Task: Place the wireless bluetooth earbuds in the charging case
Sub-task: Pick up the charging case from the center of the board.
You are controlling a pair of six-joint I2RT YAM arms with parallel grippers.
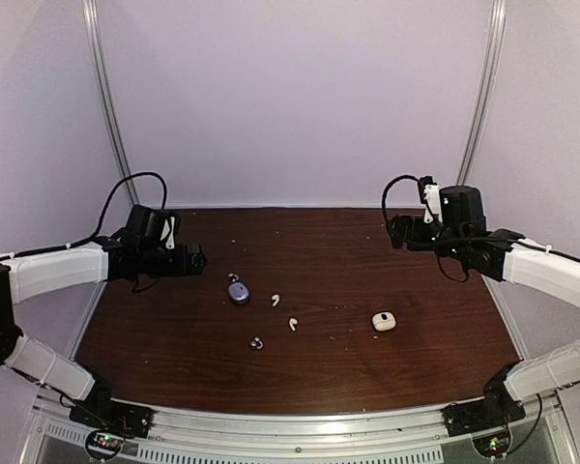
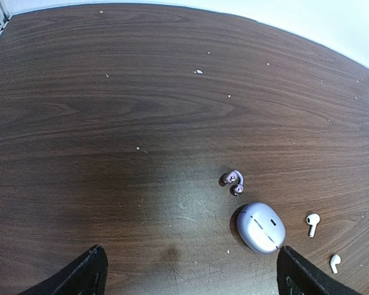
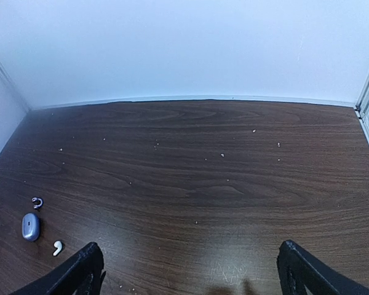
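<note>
A shut bluish-purple charging case [image 1: 239, 292] lies left of centre on the table, with a purple earbud [image 1: 233, 277] just behind it and another [image 1: 257, 342] nearer the front. Two white earbuds [image 1: 275, 300] [image 1: 293, 324] lie to its right. A shut white case [image 1: 384, 321] lies further right. My left gripper [image 1: 195, 259] hangs open and empty above the table, left of the purple case [image 2: 261, 227]; the purple earbud [image 2: 234, 180] and both white earbuds [image 2: 312, 224] [image 2: 335, 263] show there. My right gripper [image 1: 394, 232] is open and empty, high at the back right.
The brown wooden table [image 1: 348, 377] carries small white specks. White walls and metal posts [image 1: 111, 106] enclose it on three sides. In the right wrist view the purple case [image 3: 30, 226], a purple earbud [image 3: 37, 202] and a white earbud [image 3: 58, 247] sit far left.
</note>
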